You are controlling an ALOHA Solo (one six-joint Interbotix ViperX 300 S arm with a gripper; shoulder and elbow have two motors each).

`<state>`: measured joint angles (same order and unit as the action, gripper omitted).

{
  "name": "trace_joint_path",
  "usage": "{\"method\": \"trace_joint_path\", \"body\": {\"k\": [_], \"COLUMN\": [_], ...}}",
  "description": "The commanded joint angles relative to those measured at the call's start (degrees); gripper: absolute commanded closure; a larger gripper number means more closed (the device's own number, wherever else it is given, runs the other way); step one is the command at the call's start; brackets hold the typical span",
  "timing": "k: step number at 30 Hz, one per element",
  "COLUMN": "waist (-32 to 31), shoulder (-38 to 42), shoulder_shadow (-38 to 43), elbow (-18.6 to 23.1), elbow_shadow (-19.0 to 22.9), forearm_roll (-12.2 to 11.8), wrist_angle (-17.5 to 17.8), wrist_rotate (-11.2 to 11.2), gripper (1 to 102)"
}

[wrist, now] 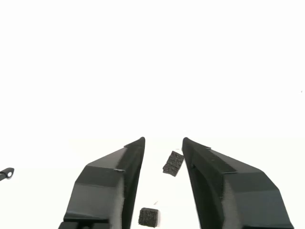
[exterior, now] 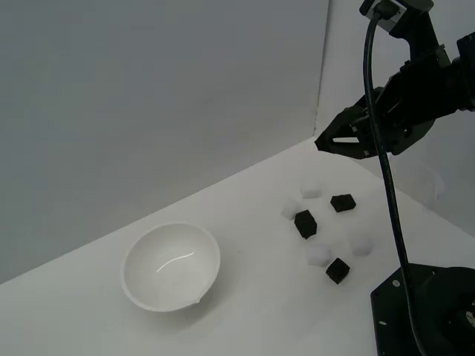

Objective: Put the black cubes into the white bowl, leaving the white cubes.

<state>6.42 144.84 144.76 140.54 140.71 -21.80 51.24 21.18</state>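
Matte black, the three black cubes lie right of centre in the exterior view, among the white cubes and well apart from the white bowl (exterior: pixel 171 265). The first black cube (exterior: pixel 305 223) sits just right of frame centre, tilted. The second black cube (exterior: pixel 343 202) lies above and to its right. The third black cube (exterior: pixel 338 270) lies lowest, toward the lower right.

Four white cubes show, faint against the white surface (exterior: pixel 245 297). One white cube (exterior: pixel 310 192) lies at the top of the cluster. A second white cube (exterior: pixel 288 212) sits just beside the first black cube, on its upper left. A third white cube (exterior: pixel 318 254) lies between the first and third black cubes. A fourth white cube (exterior: pixel 361 245) lies to the right of them.

The bowl stands upright in the lower left of the frame, and no cube is visible in it.

The gripper (exterior: pixel 320 143) hangs in the upper right of the exterior view, above the cluster and touching nothing. In the wrist view the gripper (wrist: pixel 163 140) has its jaws parted with nothing between them; two black cubes (wrist: pixel 173 163) (wrist: pixel 148 217) show in the gap, on the surface beyond the jaws.
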Motion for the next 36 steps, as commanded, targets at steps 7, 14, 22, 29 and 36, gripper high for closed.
{"method": "trace_joint_path", "body": {"k": [7,14,22,29,36], "waist": [3.34,3.96,3.96,2.81,1.67], "shoulder": [-2.64,-7.38,-11.69,-16.61,-23.55], "shoulder_shadow": [-2.64,-7.56,-11.6,-16.61,-23.64], "elbow": [4.83,6.5,5.89,2.72,2.72], "elbow_shadow": [4.57,6.33,5.63,2.72,2.64], "forearm_roll": [-1.32,-3.34,-4.75,-7.38,-7.65], "wrist_angle": [-0.88,-4.48,-4.31,-2.29,-2.37], "wrist_rotate": [0.35,0.26,-0.7,-1.49,-1.41], "gripper": [12,11,3,3,3]}}
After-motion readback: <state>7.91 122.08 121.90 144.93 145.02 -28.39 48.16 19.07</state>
